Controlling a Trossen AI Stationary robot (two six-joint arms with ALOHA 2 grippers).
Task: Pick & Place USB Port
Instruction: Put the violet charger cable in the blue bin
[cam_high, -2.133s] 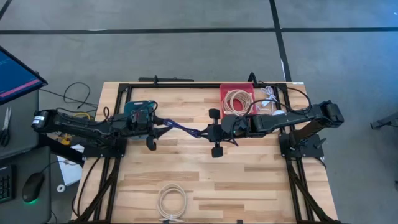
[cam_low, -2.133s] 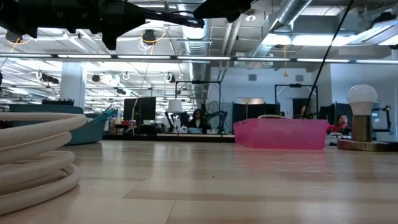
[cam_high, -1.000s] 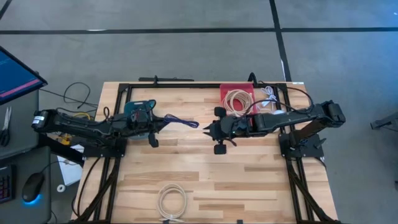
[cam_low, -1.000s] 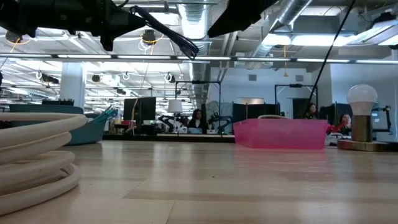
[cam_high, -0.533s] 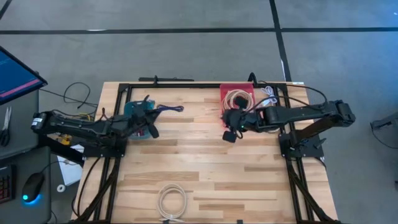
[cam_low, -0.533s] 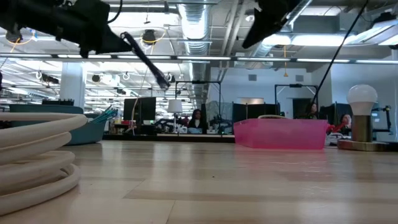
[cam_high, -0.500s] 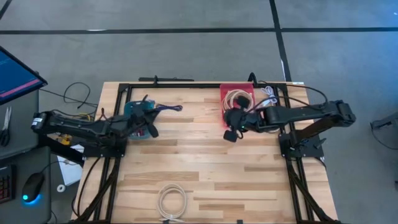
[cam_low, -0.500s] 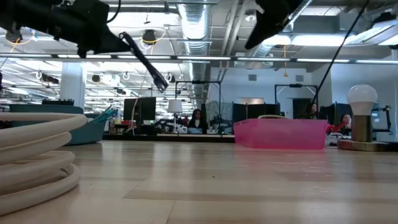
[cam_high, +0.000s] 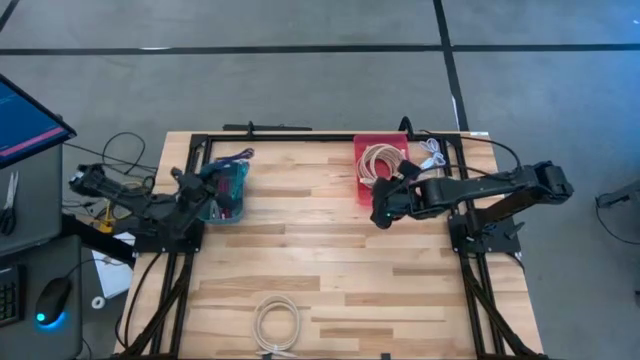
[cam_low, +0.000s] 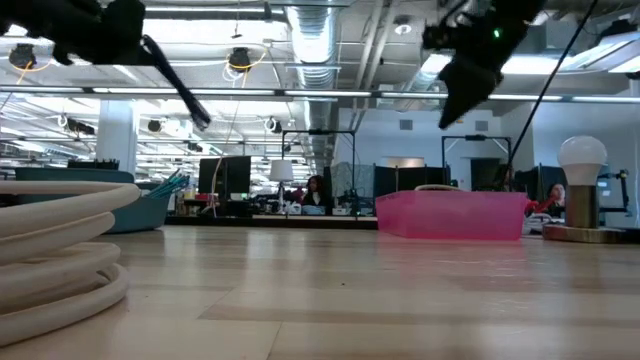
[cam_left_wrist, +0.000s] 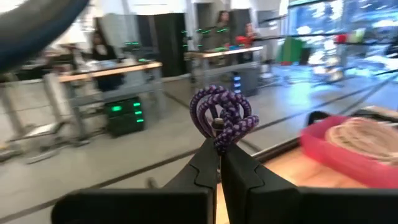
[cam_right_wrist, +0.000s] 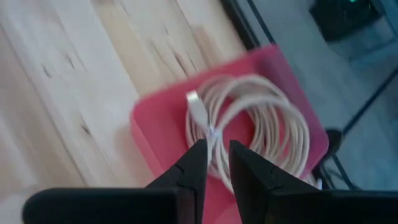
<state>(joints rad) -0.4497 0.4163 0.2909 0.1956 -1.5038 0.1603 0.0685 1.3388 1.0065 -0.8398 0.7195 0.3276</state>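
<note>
The left gripper (cam_left_wrist: 219, 167) is clamped on a coiled purple cable (cam_left_wrist: 222, 119), its fingers pinched tight on the bundle, which sticks up past their tips. From above, that gripper (cam_high: 222, 190) hangs over the teal bin (cam_high: 226, 195) near the table's (cam_high: 320, 270) left edge, the purple cable (cam_high: 236, 160) showing at the bin's far rim. The right gripper (cam_right_wrist: 213, 163) has its fingers drawn nearly together with nothing between them, poised above the red bin (cam_right_wrist: 161, 124) where a cream cable (cam_right_wrist: 261, 134) lies coiled. From overhead it (cam_high: 380, 212) sits at the red bin's (cam_high: 362, 190) near edge. Another white cable (cam_high: 276, 325) lies coiled at the table's front.
</note>
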